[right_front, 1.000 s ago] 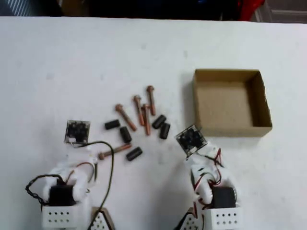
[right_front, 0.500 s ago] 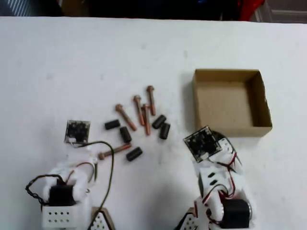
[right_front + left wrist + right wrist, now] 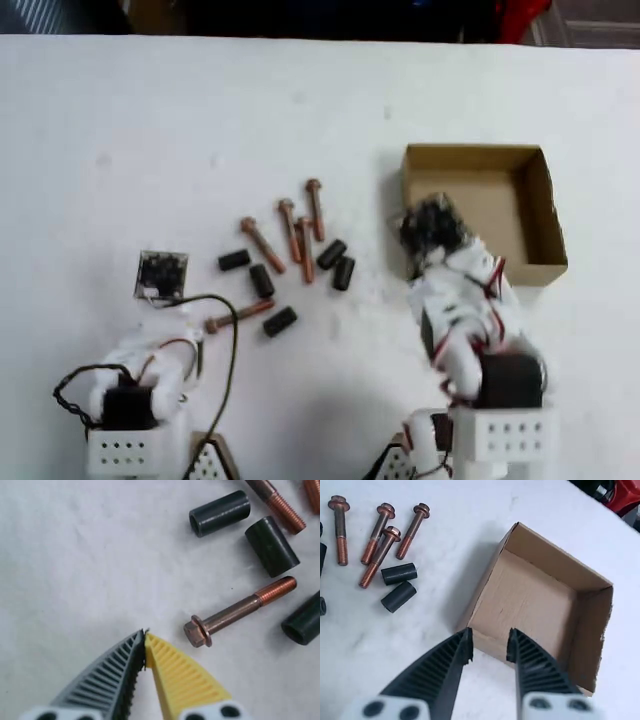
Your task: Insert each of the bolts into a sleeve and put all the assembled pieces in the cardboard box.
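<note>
White desk: bolts and sleeves scattered loose beside cardboard box, none assembled. Left end effector clenched, empty, beside nearest bolt; right end effector parted, empty, at box wall. First insertion judged pending: bolt to be grasped

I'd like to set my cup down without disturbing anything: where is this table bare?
The whole far strip of the table, beyond the bolts and the cardboard box, is bare, and so is the left side. It is crowded in the middle, where bolts and sleeves lie scattered, and near the arms.
</note>
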